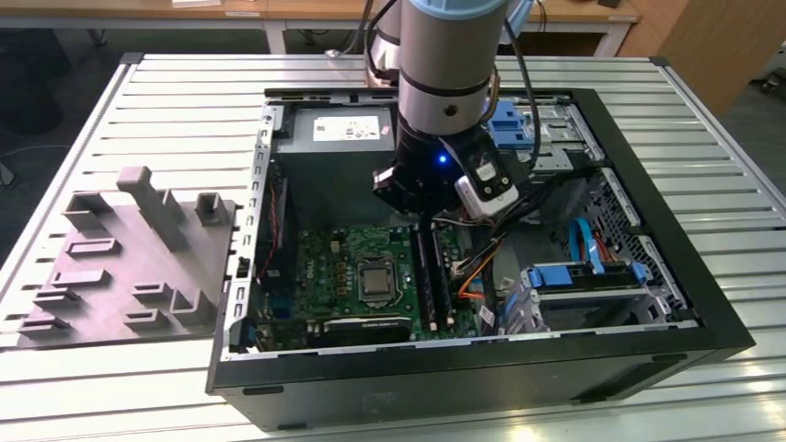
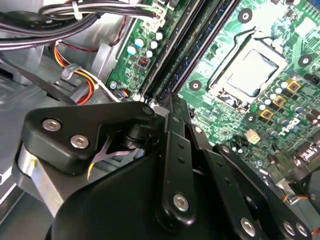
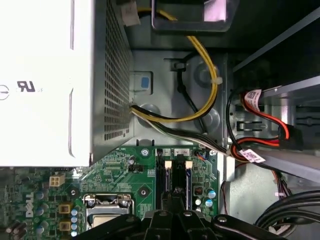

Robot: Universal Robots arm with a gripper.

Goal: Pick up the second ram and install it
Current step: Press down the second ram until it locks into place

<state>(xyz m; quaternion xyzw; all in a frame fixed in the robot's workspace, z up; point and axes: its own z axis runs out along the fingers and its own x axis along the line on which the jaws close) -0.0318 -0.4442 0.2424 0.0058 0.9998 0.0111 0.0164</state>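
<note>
On the exterior view's left, the grey tray sits on the table with no strip in it. Further right, the gripper is down inside the computer case, over the black memory slots. This looks like the seating step; next, I judge, comes straight, even pressure. The second ram cannot be made out, and the gripper does not grip it.

Gripper fingertips sunk among memory slots; closed. Memory stick not discernible between fingers. Arm cut off by exterior view's upper edge. Power supply cropped by picture edge in first wrist view. Grey tray fully in frame at exterior view's left.
</note>
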